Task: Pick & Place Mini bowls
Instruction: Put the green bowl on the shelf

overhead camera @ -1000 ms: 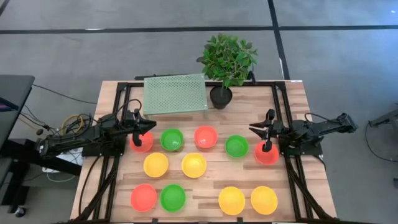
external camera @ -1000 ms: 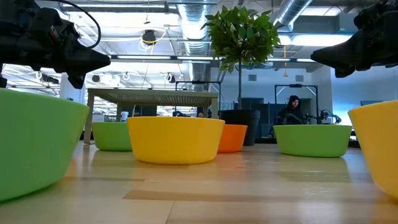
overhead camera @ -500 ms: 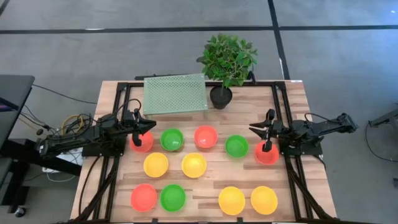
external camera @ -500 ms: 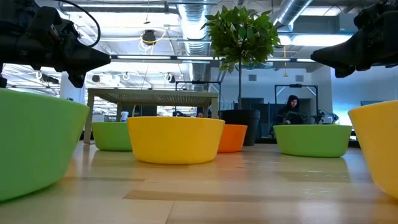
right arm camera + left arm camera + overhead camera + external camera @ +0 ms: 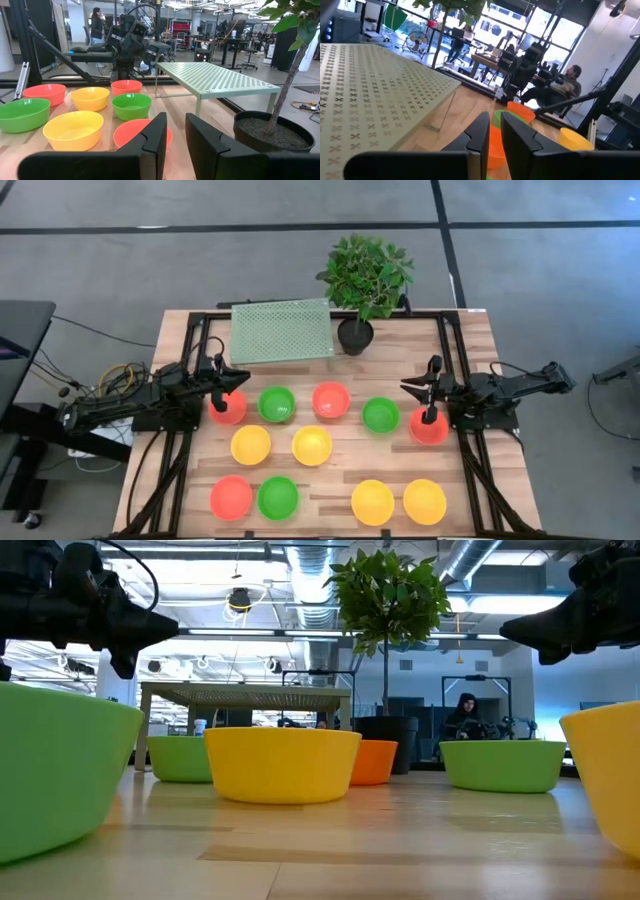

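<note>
Left gripper (image 5: 495,117) hovers above the table's (image 5: 340,470) left edge with its fingers a narrow slit apart and nothing between them; the arm's wrist hangs over the red bowl (image 5: 227,407) at the left end of the back row. Across the table, the right gripper (image 5: 176,117) mirrors it – fingers slightly parted, empty, the wrist above the red bowl (image 5: 429,425) at the row's right end. No bowl has been lifted.

The pick looks best done by spreading the fingers wider first, then coming straight down so that one finger drops inside the rim and the other outside it. These light plastic bowls will probably skid if nudged, and the green bowl (image 5: 276,404) sits just beside the left target – so a clean vertical descent matters.

The count, left to right across the table: four red, three green and four yellow mini bowls, eleven in all, standing apart in three loose rows. One pale green perforated stand (image 5: 281,331) and one potted plant (image 5: 363,280) stand along the far edge.
</note>
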